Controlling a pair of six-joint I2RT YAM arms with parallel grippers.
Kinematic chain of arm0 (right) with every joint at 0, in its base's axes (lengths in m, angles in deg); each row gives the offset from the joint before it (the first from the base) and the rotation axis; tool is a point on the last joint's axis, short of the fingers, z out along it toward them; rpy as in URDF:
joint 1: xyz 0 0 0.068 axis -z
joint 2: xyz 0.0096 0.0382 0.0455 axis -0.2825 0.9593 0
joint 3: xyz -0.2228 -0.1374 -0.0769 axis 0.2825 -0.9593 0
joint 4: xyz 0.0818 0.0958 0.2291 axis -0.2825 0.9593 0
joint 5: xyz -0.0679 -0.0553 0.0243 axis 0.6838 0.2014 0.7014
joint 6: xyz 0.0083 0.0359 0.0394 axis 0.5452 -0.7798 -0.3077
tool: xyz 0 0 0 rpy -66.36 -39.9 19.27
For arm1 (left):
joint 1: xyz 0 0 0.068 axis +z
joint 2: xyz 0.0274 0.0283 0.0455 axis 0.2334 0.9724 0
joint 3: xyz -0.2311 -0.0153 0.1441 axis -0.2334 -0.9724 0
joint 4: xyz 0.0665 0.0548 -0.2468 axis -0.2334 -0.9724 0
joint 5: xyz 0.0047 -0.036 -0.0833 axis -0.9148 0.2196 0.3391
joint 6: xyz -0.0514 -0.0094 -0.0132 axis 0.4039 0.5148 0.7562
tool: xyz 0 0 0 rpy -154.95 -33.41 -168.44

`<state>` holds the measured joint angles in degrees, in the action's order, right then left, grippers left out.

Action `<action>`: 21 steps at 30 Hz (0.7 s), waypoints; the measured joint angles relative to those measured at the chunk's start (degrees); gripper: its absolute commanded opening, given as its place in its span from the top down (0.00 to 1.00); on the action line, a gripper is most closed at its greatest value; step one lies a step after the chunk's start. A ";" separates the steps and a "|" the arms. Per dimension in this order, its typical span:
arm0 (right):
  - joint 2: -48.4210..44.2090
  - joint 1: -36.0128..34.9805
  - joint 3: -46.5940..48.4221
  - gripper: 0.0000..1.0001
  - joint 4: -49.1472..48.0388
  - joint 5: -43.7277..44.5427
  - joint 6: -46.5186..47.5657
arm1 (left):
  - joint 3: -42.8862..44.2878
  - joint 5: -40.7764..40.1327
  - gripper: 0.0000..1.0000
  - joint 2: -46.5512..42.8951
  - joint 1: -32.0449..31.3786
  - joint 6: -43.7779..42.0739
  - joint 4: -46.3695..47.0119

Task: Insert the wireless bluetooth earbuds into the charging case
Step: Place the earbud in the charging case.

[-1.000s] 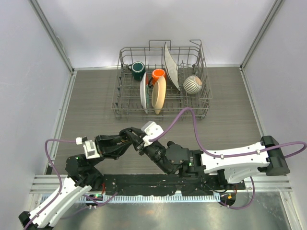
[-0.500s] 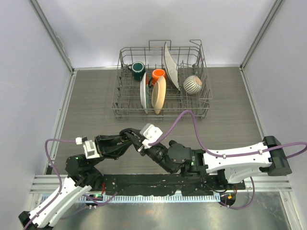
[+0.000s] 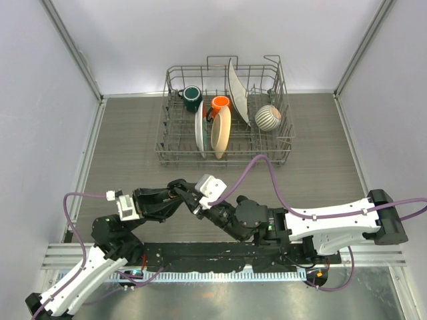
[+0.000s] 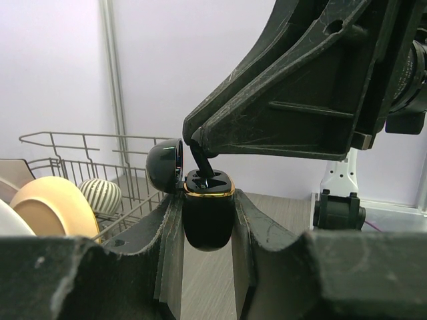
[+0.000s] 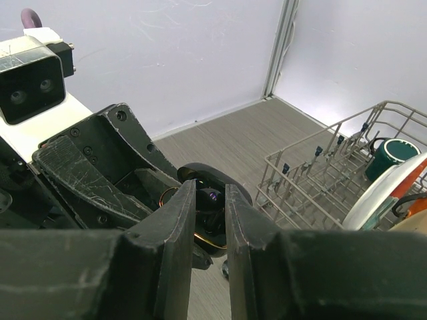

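One earbud [image 4: 200,162] stands stem-down at the mouth of the open charging case [image 4: 207,220], not yet seated, so the task looks mid-insertion; the views do not show whether another bud is already inside. The right jaws, nearly closed, pinch that earbud from above. The left jaws clamp the case's sides, holding it upright above the bench [image 3: 320,167].

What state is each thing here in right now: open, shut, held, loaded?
charging case: lid open, clamped upright in left gripper.
earbud: pinched by right gripper, stem reaching into the case.
dish rack: loaded, plates standing on edge.
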<state>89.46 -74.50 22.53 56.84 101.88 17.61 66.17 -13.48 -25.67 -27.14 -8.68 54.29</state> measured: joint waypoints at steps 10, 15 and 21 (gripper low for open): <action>-0.07 -0.24 -0.24 0.99 -0.76 1.92 0.92 | 0.00 0.37 1.00 -0.02 0.00 0.17 -0.13; -0.04 -0.28 -0.24 0.99 -0.92 2.38 1.57 | 0.00 0.61 1.00 -0.02 0.00 0.17 -0.13; -0.04 -0.35 -0.24 0.99 -1.20 3.63 2.91 | 0.00 0.98 1.00 -0.02 0.00 0.20 0.04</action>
<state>89.42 -74.85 22.29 55.64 105.51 20.51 66.17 -12.49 -25.69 -27.14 -8.49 54.33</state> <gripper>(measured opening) 0.268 0.316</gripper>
